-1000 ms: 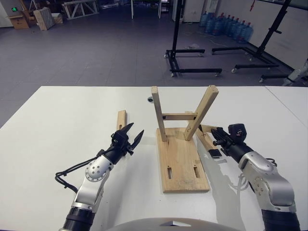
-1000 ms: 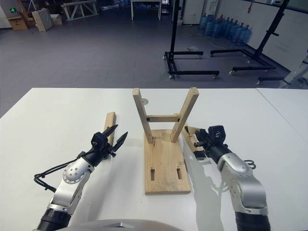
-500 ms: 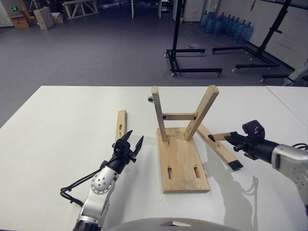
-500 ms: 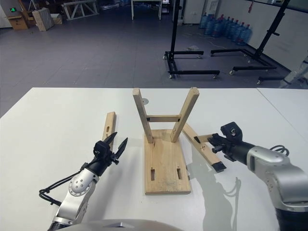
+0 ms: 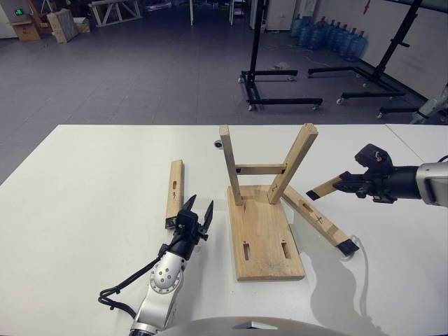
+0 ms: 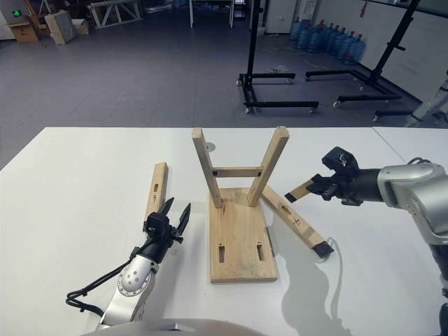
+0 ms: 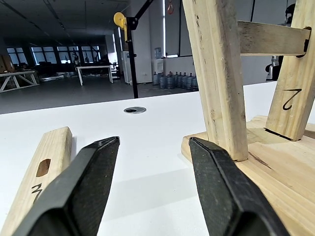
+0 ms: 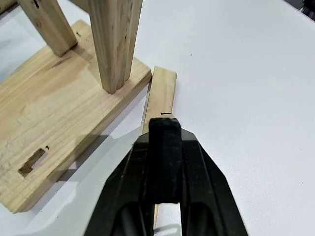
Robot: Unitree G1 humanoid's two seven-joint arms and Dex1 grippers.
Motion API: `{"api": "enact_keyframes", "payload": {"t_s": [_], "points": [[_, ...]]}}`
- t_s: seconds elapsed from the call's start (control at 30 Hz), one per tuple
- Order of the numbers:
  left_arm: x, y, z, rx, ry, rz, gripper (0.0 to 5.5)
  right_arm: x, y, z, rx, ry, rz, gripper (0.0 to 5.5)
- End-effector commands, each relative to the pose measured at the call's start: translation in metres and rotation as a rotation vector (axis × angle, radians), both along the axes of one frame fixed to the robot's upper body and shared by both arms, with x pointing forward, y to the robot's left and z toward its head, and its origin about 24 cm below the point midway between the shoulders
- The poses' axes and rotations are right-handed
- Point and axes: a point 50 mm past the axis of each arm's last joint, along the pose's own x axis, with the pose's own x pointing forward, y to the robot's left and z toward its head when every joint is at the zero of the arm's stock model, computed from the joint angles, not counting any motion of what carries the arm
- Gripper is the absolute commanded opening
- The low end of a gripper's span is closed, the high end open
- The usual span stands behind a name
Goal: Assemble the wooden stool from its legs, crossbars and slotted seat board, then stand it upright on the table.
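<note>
Although two legs (image 5: 230, 164) and one crossbar (image 5: 260, 169) already stand slotted in the seat board (image 5: 266, 241), flat on the table (image 5: 84, 182), the left eye view has two loose legs (image 5: 175, 190) lying either side. Left wrist: the left gripper (image 7: 153, 142) is part open, empty, near one of them. Right wrist: the right gripper (image 8: 165, 125) is clamped on a second crossbar (image 8: 162, 91) beside the board; I judge roughly half remains.

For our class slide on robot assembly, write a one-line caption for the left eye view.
Right gripper grips a crossbar beside the half-built stool; open left gripper sits by a loose leg.
</note>
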Motion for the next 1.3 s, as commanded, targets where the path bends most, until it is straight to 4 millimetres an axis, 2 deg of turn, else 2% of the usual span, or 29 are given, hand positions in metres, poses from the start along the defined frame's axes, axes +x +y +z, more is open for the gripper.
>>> {"api": "enact_keyframes", "payload": {"t_s": [0.03, 0.1, 0.4, 0.63, 0.87, 0.93, 1.03, 1.1, 1.13, 1.2, 1.23, 1.27, 1.3], "points": [[-0.005, -0.003, -0.003, -0.009, 0.01, 0.015, 2.58, -0.004, 0.0, -0.002, -0.005, 0.039, 0.006, 0.4], [-0.005, -0.003, -0.003, -0.009, 0.011, 0.019, 2.58, -0.005, 0.004, -0.004, 0.009, 0.048, 0.012, 0.4], [-0.006, -0.005, -0.002, -0.006, 0.015, 0.015, 2.58, -0.012, -0.02, 0.001, 0.02, 0.059, -0.042, 0.4], [-0.007, -0.007, -0.003, -0.009, 0.018, 0.02, 2.58, -0.015, -0.022, 0.008, 0.072, 0.017, -0.041, 0.4], [-0.005, -0.007, -0.004, -0.006, 0.021, 0.013, 2.58, -0.025, -0.028, 0.002, 0.137, -0.018, -0.094, 0.4], [-0.004, -0.006, -0.003, -0.005, 0.019, 0.009, 2.58, -0.028, -0.028, 0.0, 0.204, -0.071, -0.114, 0.4], [-0.001, -0.002, -0.001, -0.001, 0.011, -0.002, 2.58, -0.02, -0.031, 0.002, 0.357, -0.321, -0.197, 0.4], [0.004, 0.001, 0.0, 0.005, 0.005, -0.03, 2.58, -0.012, -0.035, 0.0, 0.399, -0.475, -0.276, 0.4], [0.006, 0.002, 0.001, 0.01, 0.003, -0.046, 2.58, 0.0, -0.019, -0.007, 0.388, -0.525, -0.303, 0.4], [0.01, 0.004, 0.004, 0.025, -0.008, -0.081, 2.58, 0.036, 0.037, -0.023, 0.371, -0.593, -0.336, 0.4], [0.013, 0.006, 0.006, 0.033, -0.016, -0.098, 2.58, 0.045, 0.056, -0.026, 0.361, -0.622, -0.344, 0.4], [0.017, 0.01, 0.01, 0.038, -0.027, -0.106, 2.58, 0.047, 0.063, -0.03, 0.354, -0.632, -0.342, 0.4], [0.021, 0.015, 0.015, 0.04, -0.042, -0.107, 2.58, 0.042, 0.062, -0.035, 0.384, -0.605, -0.318, 0.4]]}}
